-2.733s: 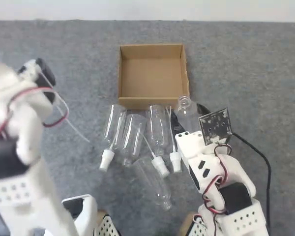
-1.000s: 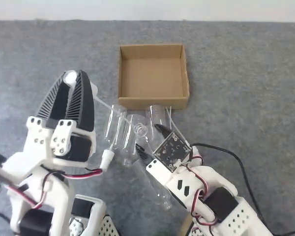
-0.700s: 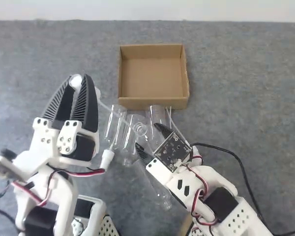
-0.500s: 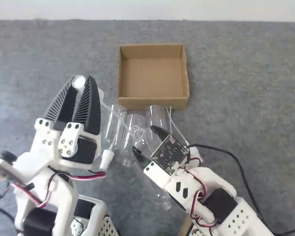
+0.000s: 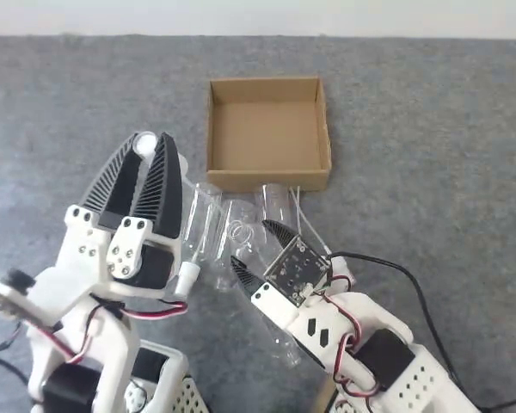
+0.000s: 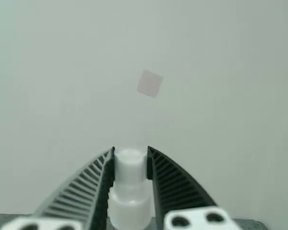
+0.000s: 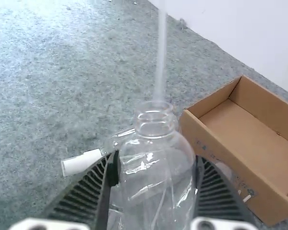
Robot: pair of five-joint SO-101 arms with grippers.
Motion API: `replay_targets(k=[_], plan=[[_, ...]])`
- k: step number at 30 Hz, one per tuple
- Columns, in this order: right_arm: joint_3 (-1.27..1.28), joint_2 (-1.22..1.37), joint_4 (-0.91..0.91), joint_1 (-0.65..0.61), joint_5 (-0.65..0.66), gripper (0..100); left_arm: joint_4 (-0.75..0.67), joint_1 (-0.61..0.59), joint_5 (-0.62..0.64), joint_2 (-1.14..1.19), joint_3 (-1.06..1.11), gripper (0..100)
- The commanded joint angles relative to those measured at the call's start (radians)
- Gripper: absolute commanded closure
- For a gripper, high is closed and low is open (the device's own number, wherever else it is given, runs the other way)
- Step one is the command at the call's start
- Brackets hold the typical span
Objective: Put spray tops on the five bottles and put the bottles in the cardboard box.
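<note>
My left gripper (image 5: pixel 152 143) is raised left of the cardboard box (image 5: pixel 268 129), shut on a white spray top (image 5: pixel 144 144) (image 6: pixel 130 184). Its thin dip tube (image 5: pixel 198 200) slants down to the open neck of a clear bottle (image 5: pixel 240 231). That bottle (image 7: pixel 153 160) stands upright with my right gripper (image 5: pixel 256 249) shut around its body. In the right wrist view the tube (image 7: pixel 159 57) comes down right above the neck. Other clear bottles (image 5: pixel 199 219) lie on the carpet in front of the box.
One bottle (image 5: pixel 279 331) lies beside the right arm, and another (image 5: pixel 275 206) rests against the box front. A loose spray top (image 5: pixel 187 277) (image 7: pixel 81 164) lies on the grey carpet. The box (image 7: pixel 245 139) is open-topped with nothing inside.
The left gripper has carried the spray top to the right, toward the box and the held bottle, and the tube tip has neared the neck. The right arm shifted to the left.
</note>
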Motion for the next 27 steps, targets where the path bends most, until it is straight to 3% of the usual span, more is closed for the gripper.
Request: replay_targets(k=[1,27], plan=[[0.017,-0.025,-0.021,-0.007,0.020,85.9,-0.031,0.002,-0.037,-0.005,-0.021,99],[0.020,-0.025,-0.048,-0.007,0.017,85.9,0.086,0.018,-0.029,-0.005,0.041,99]])
